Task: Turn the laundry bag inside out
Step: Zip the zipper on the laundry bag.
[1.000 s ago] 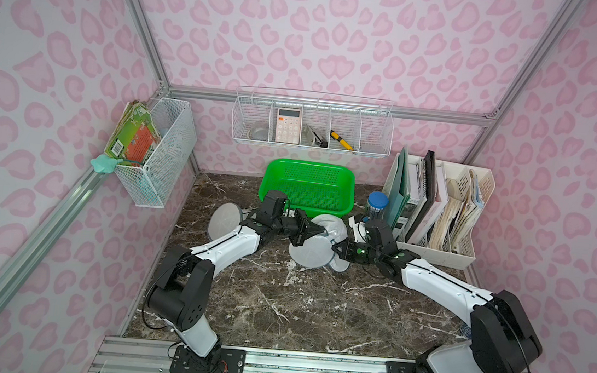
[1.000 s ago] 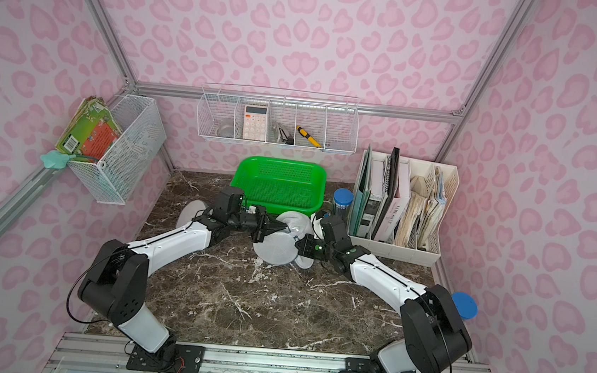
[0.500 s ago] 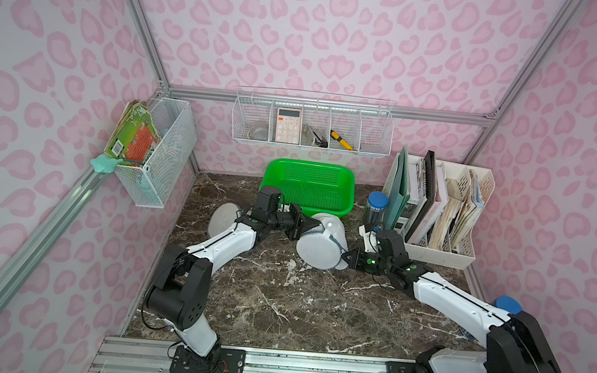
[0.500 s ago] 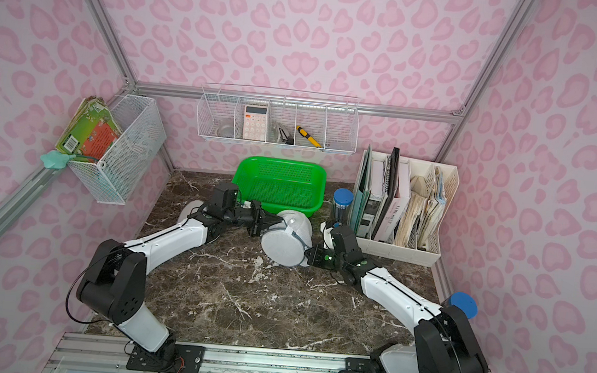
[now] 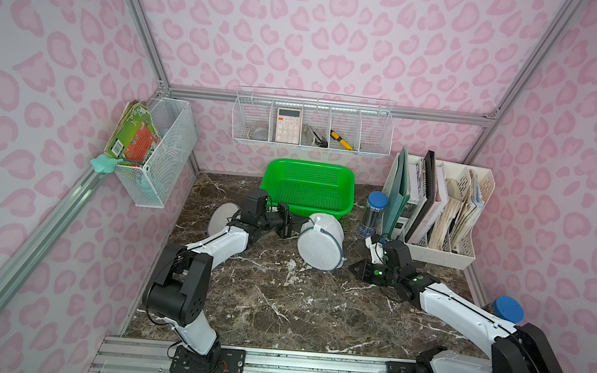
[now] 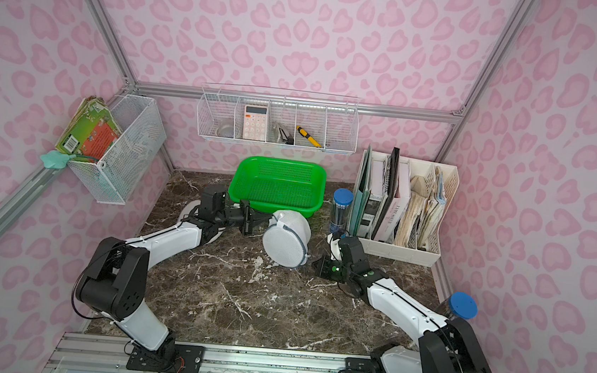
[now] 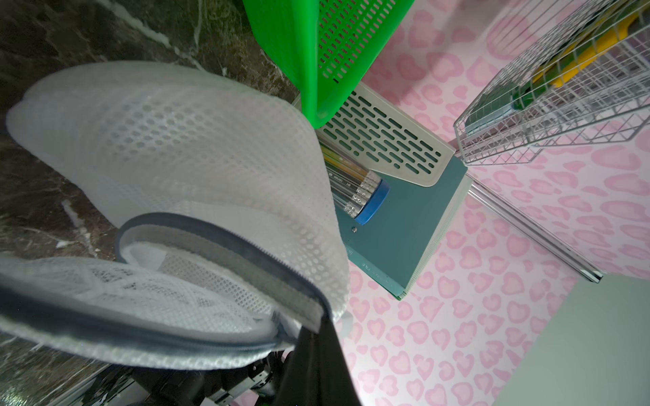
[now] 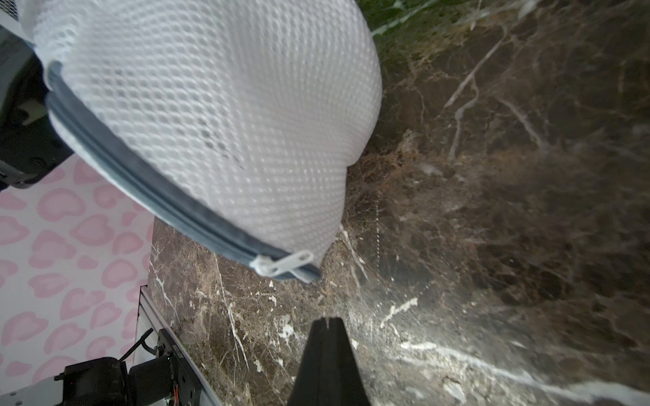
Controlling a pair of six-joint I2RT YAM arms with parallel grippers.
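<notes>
left gripper pinches laundry bag by green basket; right gripper closed, empty.

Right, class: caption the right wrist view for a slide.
Shut, empty right gripper faces the zip pull on the laundry bag, marble table below.

The laundry bag hides part of the pencil tube, and the left arm half-covers a disc.

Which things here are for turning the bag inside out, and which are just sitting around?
For the job: white mesh laundry bag, left gripper pinching its zipper rim, right gripper shut, empty, beside it.

Just lying about: green basket, tube of pencils, calculator, file rack.
</notes>
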